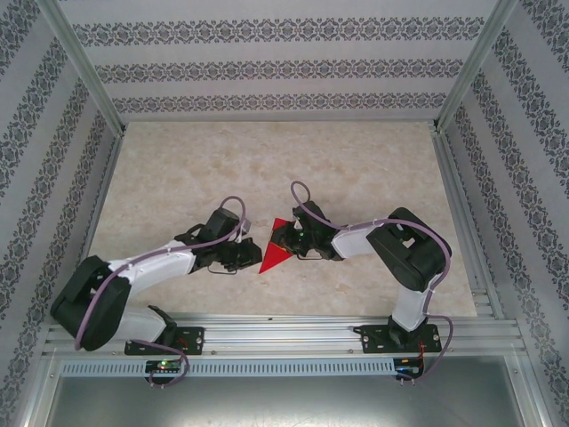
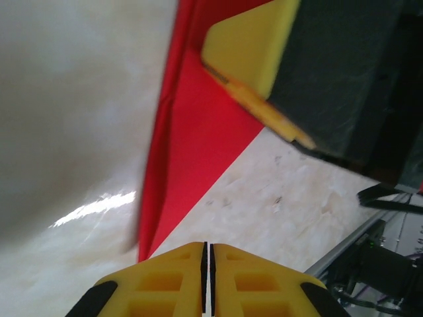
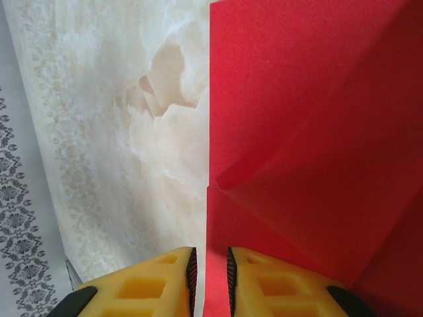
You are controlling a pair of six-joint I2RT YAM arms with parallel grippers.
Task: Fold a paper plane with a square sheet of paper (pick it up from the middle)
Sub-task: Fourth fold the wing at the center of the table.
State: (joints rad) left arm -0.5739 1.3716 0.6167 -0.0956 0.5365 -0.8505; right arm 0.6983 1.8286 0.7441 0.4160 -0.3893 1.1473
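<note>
The paper (image 1: 274,252) lies on the table (image 1: 222,169) near its front middle, between the two grippers; from above it reads as a red triangle with its point toward the arms' bases (no plain square now, since it is already creased).

The left gripper (image 1: 249,258) sits just beside the paper's left edge; in its own wrist view the yellow fingers (image 2: 165,284) are pressed together, with only a thin dark slit between them and no red in the slit. The paper's (image 2: 198,139) narrow end runs down to the left fingertip; whether it touches the finger I cannot tell.

The right gripper (image 1: 283,238) is at the paper's upper right side, over its edge; the left wrist view shows one of its yellow fingers (image 2: 248,46) lying against the red sheet. In the right wrist view the jaws are narrow, and the paper's straight left edge runs down into the gap between the fingertips (image 3: 277,284), but the fingers are still parted and do not pinch the paper (image 3: 310,132) there; a folded flap lies slanting across the sheet, its corner near that edge, and pale marbled table (image 3: 132,165) shows to the left.
</note>
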